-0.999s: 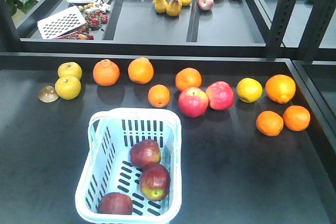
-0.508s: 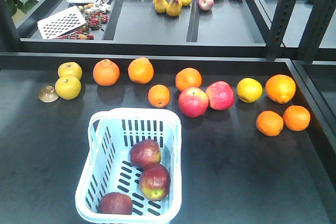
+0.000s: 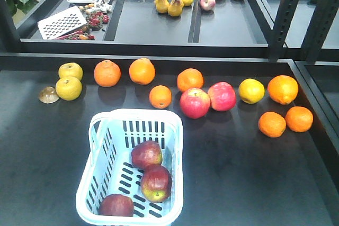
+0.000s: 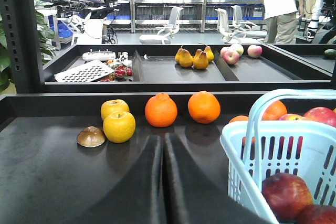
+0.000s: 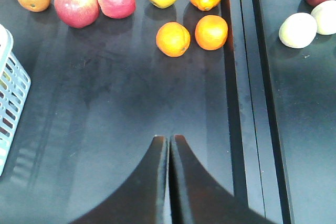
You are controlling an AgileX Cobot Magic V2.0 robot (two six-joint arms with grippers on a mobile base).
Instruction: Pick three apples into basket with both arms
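Three dark apples (image 3: pixel 146 154) lay inside the blue basket (image 3: pixel 159 116). The left gripper (image 4: pixel 163 145) hovered just left of the basket, fingers pressed together and empty; the right gripper (image 5: pixel 169 145), likewise closed, hung off to its right.

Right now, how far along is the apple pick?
Looks done: three dark red apples lie inside the blue basket. Nothing in hand: left claw and right claw are both shut and empty, over bare table. Nothing visibly left; the two pink-red apples remain on the table.
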